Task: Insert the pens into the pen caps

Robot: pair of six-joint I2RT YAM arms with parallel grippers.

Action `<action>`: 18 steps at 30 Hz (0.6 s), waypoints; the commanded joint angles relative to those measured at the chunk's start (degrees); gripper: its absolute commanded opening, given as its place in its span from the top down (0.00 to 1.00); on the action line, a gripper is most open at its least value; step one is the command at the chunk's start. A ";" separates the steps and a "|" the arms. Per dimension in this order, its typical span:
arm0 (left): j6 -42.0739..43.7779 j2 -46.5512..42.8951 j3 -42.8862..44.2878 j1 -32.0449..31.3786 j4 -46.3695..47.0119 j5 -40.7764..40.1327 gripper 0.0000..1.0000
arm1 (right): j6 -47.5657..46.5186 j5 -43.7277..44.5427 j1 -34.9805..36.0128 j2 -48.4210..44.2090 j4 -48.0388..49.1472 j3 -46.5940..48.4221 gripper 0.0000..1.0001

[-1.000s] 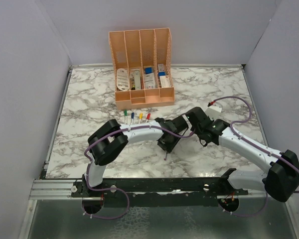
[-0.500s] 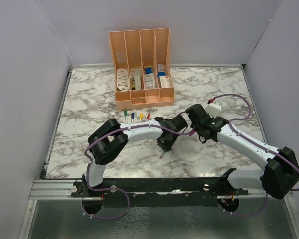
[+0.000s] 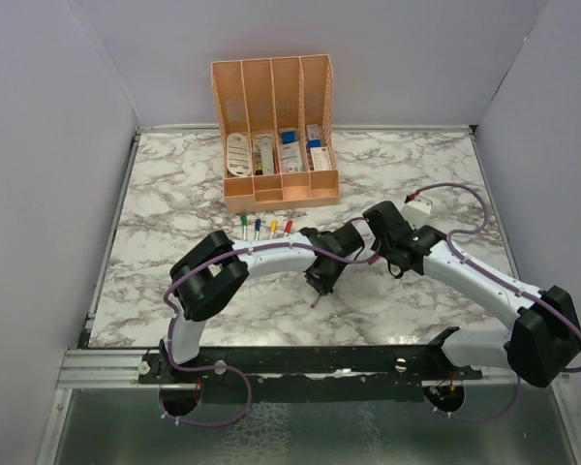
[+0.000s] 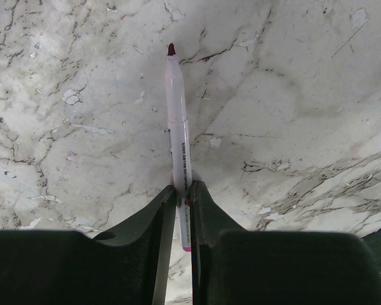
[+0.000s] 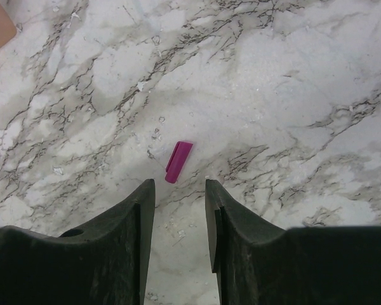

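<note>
Since a second ago the left claw [image 4: 182, 190] has drawn its jaws in on the pen [image 4: 178, 127], and in the top view that pen now leans, its low end pointing toward the near left, where before it hung straighter. The right arm has eased a little leftward and away from the bases.

From the left wrist we see the two dark fingers pinched on the pen's lower barrel, one on each side, with no gap left beside it. Most of the pale barrel sticks out ahead of the fingertips, ending in a dark reddish tip. A short pink end shows behind the grip, between the fingers. The pen is over bare marble, and we cannot tell whether its tip touches the table [image 3: 174, 194].

From the right wrist we see the right claw [image 5: 176, 190] with its jaws apart and nothing between them. The magenta cap [image 5: 178, 161] lies flat on the marble ahead of the fingertips, roughly centred on the gap and slightly slanted. It is well below the fingers, and we see no contact.

In the top view the green pen [image 3: 244, 223], blue pen [image 3: 258, 226], yellow pen [image 3: 274, 226] and red pen [image 3: 289, 227] lie in a row just in front of the peach organiser [image 3: 274, 131], left of both claws
</note>
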 commanded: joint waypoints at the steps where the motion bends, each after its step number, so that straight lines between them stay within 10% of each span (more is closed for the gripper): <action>1: 5.67 18.34 -8.47 5.42 -7.24 -24.64 0.83 | -0.36 -2.35 -1.60 0.83 -1.56 -0.22 0.63; 12: 7.90 19.86 -6.44 5.42 -10.30 -23.90 0.68 | -2.74 -4.69 -4.05 2.86 1.11 0.64 0.63; 18: 7.73 20.37 -6.49 5.41 -10.25 -22.91 0.86 | -3.31 -6.18 -5.31 4.11 2.53 0.52 0.63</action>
